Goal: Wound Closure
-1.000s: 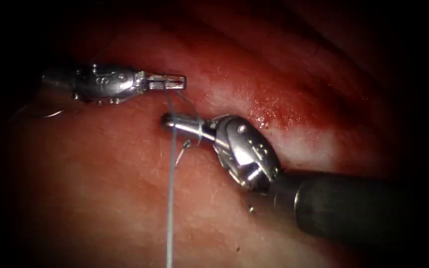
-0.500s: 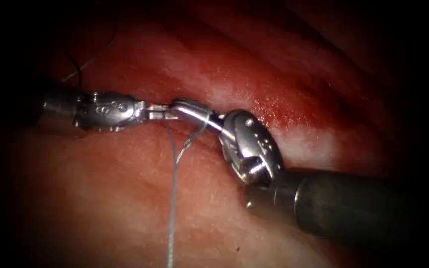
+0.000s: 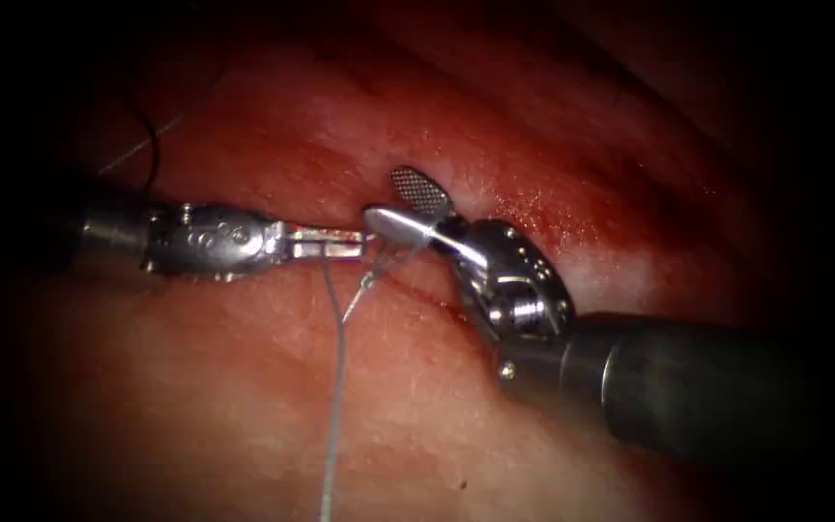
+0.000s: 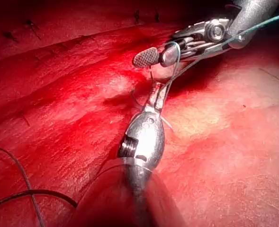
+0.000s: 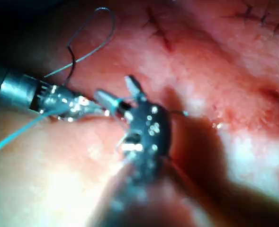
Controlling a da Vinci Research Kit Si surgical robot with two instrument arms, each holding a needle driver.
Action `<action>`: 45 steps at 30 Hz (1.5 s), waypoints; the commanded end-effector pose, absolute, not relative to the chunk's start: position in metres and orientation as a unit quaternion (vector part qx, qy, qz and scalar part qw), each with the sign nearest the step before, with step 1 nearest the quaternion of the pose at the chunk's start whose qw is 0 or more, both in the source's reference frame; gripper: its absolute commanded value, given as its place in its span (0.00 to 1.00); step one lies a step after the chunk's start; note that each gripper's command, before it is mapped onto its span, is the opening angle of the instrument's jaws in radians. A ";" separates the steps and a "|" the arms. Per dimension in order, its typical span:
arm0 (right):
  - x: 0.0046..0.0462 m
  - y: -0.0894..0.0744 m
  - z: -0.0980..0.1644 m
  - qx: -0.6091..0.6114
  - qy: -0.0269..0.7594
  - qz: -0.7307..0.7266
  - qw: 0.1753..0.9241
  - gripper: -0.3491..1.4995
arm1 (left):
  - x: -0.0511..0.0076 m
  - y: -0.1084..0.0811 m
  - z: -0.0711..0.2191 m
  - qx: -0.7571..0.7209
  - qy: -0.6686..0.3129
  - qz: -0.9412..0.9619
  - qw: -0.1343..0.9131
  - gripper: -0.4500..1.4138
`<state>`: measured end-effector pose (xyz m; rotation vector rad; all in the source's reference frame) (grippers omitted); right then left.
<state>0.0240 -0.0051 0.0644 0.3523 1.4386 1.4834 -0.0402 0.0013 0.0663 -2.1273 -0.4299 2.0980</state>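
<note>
In the endoscope view, nearest the camera, the thread (image 3: 333,406) is running as one pale strand up over the tissue (image 3: 244,406) to the spot where the two tools are meeting. The right end effector (image 3: 400,201) is coming in on its dark shaft from the right, and its jaws are now standing spread, one showing its cross-hatched face; half a second ago they were pressed together with thread wrapped around them, and it is still looped around them as they open. A short loop of thread is hanging just under its tips. The left end effector (image 3: 326,242) is lying level from the left, jaws pressed together and pinching the thread where the long strand is reaching it; a second ago it was sitting higher. The left wrist view shows the same: the left end effector (image 4: 157,97) pinching the thread (image 4: 253,27), the right end effector (image 4: 153,56) gaping just beyond. Judging from this, the thread is now pinched by the left tool and still looped around the right tool's jaws. Farther back, the cut (image 3: 533,208) is lying glossy with red fluid (image 3: 524,217). I cannot pick out the needle
</note>
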 end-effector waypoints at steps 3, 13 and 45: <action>0.0247 -0.006 0.066 0.167 0.562 0.648 0.486 0.55 | -0.0411 0.001 0.066 -0.703 -0.146 0.693 0.064 0.00; 0.0245 -0.007 0.067 0.214 0.517 0.729 0.394 0.43 | -0.0419 -0.002 0.065 -0.705 -0.142 0.692 0.054 0.00; 0.0237 -0.011 0.076 0.327 0.435 0.828 0.137 0.81 | -0.0432 -0.001 0.068 -0.704 -0.126 0.699 0.031 0.00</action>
